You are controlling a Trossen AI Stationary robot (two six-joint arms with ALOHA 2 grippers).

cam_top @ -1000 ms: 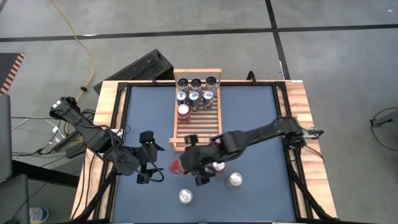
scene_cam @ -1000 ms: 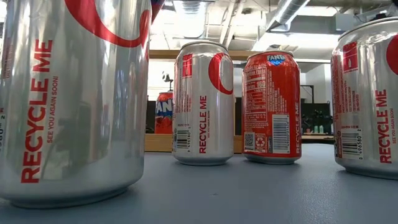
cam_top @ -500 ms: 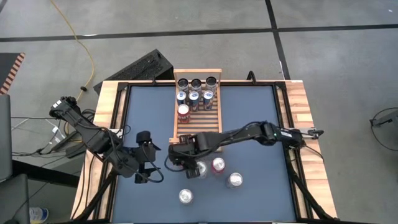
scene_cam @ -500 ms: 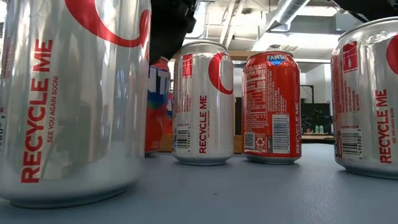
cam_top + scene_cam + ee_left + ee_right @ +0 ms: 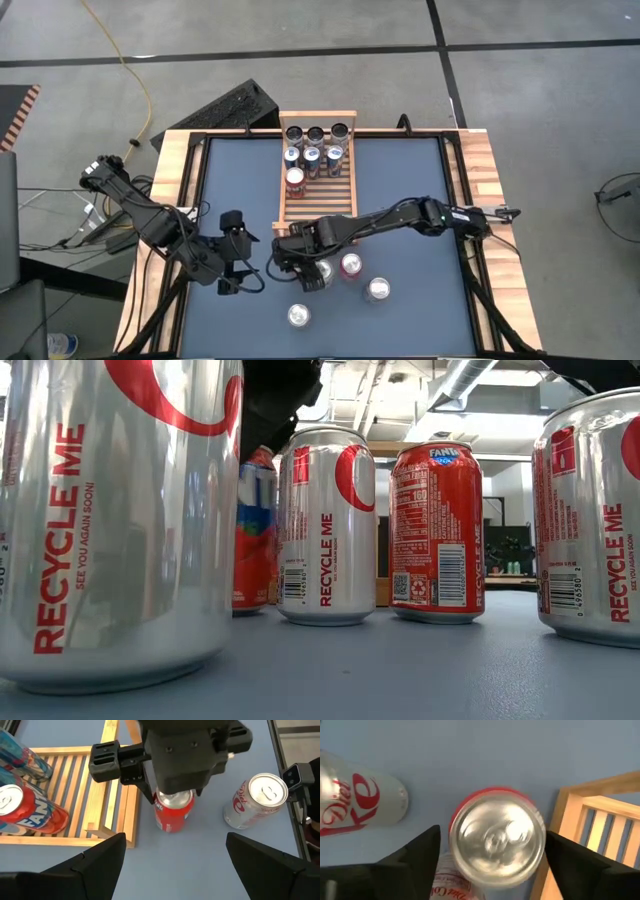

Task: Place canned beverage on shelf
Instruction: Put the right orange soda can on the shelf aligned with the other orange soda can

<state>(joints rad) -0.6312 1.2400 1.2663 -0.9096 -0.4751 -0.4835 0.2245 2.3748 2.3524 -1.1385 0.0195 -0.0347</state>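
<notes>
Since the earlier frame, the right gripper (image 5: 292,262) had carried the red can (image 5: 172,811) toward the shelf (image 5: 317,202) corner and stood it on the table, jaws spread apart, the can between them, probably just released. Wooden rail lay just beside one jaw, a silver can (image 5: 357,800) beyond the other, leaving upward the freest exit; the left gripper (image 5: 237,255) waited nearby, jaws apart.

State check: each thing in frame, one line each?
red can: upright on table beside shelf, not gripped
right end effector: open, straddling red can
left end effector: open, empty, at table's left
shelf: seven cans upright at far end, near slats bare
</notes>
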